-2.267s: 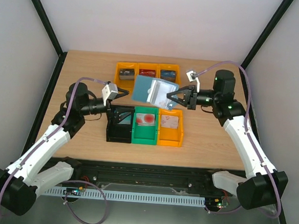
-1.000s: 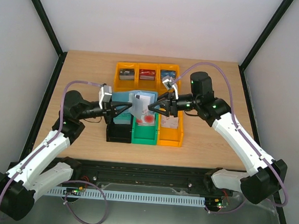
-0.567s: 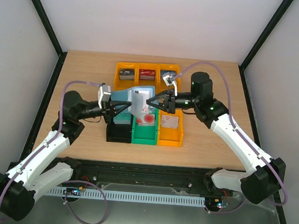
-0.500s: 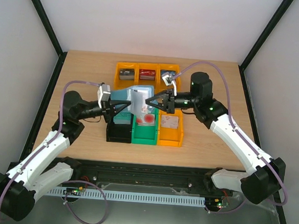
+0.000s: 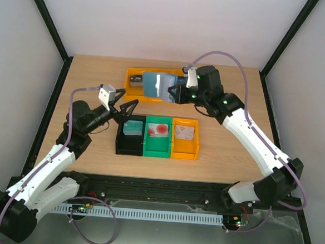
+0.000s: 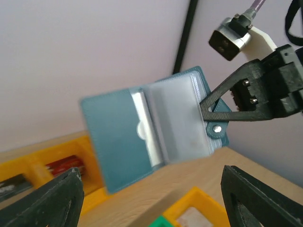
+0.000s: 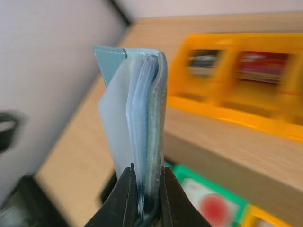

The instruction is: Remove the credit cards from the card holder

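Observation:
The card holder (image 5: 156,85) is a slate-blue bifold wallet, held open in the air above the far orange bins. My right gripper (image 5: 172,93) is shut on its right edge. In the right wrist view the wallet (image 7: 144,109) stands edge-on between my fingers, with pale card edges showing inside. In the left wrist view it (image 6: 147,127) hangs open ahead, its paler inner face towards me. My left gripper (image 5: 131,110) is open and empty, to the near left of the wallet. A teal credit card (image 5: 133,126) lies in the black bin (image 5: 119,144).
A row of black, green (image 5: 158,147) and orange (image 5: 184,150) bins stands mid-table. The green one holds a card with red spots (image 5: 160,129) and the orange one a pale card (image 5: 184,132). A far orange tray (image 5: 131,74) holds small items.
My right gripper has carried the wallet back, away over the far tray. My left gripper has let go, opened and drawn back left. A teal card now lies in the black bin.

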